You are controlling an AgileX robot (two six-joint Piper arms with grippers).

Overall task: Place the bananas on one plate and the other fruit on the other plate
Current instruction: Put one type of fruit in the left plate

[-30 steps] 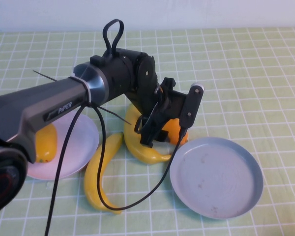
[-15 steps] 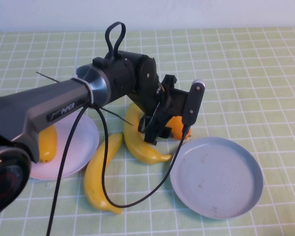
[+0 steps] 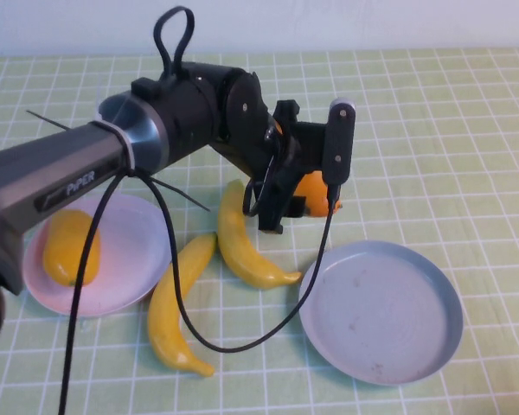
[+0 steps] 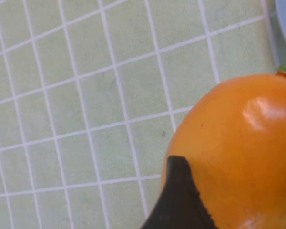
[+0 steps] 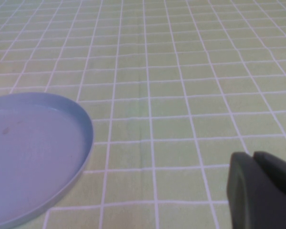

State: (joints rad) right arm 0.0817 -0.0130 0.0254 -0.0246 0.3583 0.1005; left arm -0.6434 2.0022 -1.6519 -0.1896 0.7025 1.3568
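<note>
My left gripper [image 3: 303, 197] is shut on the orange blushed mango [image 3: 317, 188] and holds it above the table, behind the grey-blue plate [image 3: 381, 316]. In the left wrist view the mango [image 4: 238, 148] fills the corner beside one dark finger [image 4: 178, 200]. The yellow mango [image 3: 69, 246] lies on the pink plate [image 3: 143, 246]. Two bananas lie on the cloth between the plates: one [image 3: 242, 246] under the left arm, one [image 3: 177, 307] nearer the front. My right gripper [image 5: 260, 191] is shut and empty above the cloth, beside the grey-blue plate [image 5: 33, 152].
A green checked cloth [image 3: 432, 130] covers the table. A black cable [image 3: 242, 341] hangs from the left arm over the bananas. The grey-blue plate holds nothing.
My left gripper has lifted the orange mango up off the cloth and moved back. The arm has swung away from the pink plate, uncovering the yellow mango there.
</note>
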